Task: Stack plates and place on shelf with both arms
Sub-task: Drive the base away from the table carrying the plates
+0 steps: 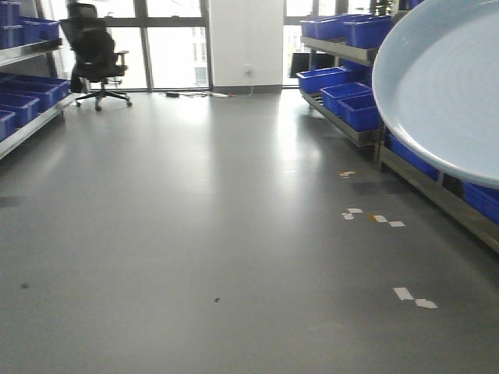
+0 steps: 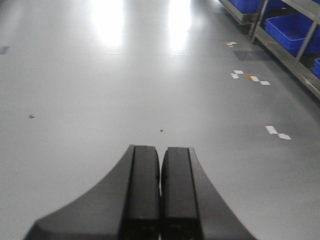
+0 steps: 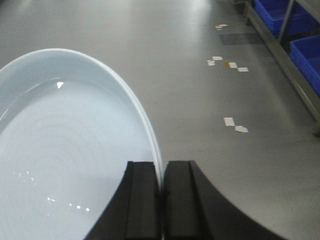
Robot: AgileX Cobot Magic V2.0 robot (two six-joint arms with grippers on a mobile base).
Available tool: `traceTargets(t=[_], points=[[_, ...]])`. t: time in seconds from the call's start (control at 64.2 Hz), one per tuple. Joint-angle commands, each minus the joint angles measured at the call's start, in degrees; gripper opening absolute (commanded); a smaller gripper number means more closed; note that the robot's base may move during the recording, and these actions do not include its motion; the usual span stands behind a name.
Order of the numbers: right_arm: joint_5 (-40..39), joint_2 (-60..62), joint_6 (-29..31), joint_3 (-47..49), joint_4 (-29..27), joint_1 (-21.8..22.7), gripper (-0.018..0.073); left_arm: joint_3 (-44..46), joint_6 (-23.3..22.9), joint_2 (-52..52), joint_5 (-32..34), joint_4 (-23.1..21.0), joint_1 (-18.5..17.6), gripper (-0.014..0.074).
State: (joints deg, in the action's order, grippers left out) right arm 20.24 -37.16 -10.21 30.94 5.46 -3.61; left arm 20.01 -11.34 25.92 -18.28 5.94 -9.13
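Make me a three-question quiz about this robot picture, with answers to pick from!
1. Where is the black chair?
A) far back, by the windows
B) in the middle of the floor
C) close up at the front

2. What colour are the storage bins?
A) red
B) green
C) blue

3. What is the right hand doing?
A) hanging wide open
B) pinching the rim of the plate
C) shut on nothing

Answers:
1 A, because the chair stands against the bright glass at the far left.
2 C, because every bin in view is blue.
3 B, because the right wrist view shows it closed on the pale rim.
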Motion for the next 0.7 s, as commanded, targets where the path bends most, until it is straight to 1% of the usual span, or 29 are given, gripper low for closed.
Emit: traceTargets(t=[0.0,0.685], points=[[-5.93,0.30,0.05,1.66,0.25,0.28,0.0015,1.70,-0.54,0.13,4.56,0.08,-0.26,0.0084],[-5.93,0.30,0.05,1.66,0.25,0.28,0.0015,1.70,-0.54,0.13,4.56,0.08,-0.26,0.0084]])
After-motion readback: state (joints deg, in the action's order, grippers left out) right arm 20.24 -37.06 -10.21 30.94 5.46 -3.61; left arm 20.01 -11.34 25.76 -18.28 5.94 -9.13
